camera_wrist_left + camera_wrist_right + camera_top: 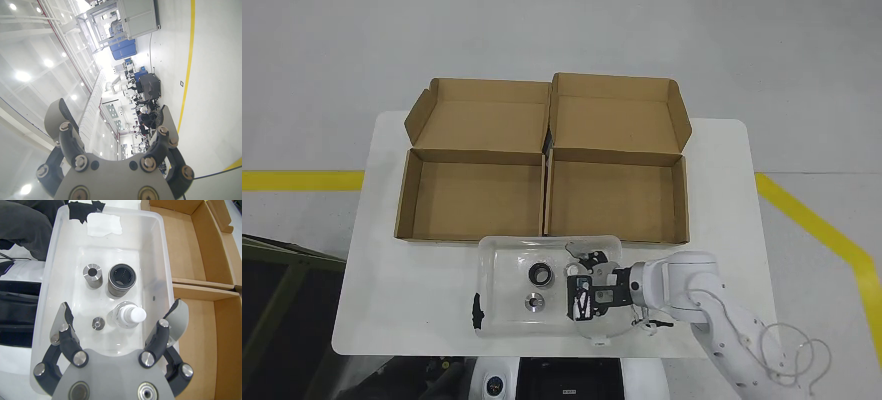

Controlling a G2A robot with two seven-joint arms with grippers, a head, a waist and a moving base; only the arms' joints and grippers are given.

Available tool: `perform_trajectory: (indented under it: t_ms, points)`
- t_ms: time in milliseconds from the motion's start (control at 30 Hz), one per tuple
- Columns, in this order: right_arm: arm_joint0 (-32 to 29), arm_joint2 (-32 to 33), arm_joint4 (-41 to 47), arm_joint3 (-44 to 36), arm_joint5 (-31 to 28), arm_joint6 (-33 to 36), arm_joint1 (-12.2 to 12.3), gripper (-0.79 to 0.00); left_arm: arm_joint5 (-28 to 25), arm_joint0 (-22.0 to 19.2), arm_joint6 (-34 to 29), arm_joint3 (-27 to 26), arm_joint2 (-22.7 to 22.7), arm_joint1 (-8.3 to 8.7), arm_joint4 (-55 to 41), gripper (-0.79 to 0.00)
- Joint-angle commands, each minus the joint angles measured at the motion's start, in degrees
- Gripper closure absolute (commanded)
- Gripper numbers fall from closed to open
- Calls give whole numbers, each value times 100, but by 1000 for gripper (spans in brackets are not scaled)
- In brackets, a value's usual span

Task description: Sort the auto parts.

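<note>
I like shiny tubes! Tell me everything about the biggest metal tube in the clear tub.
The biggest metal tube is a stubby grey steel cylinder, hollow, with a black ring and tiny balls lining its bore. It stands upright on the floor of the clear tub, beside a smaller steel cylinder; nothing grips it.
</note>
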Motion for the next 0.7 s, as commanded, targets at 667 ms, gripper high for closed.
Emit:
perform_trajectory:
  t_ms: [667]
  points:
    - [346,-136,373,496,157,64,62,-557,0,0,0,0,0,0,0,-785]
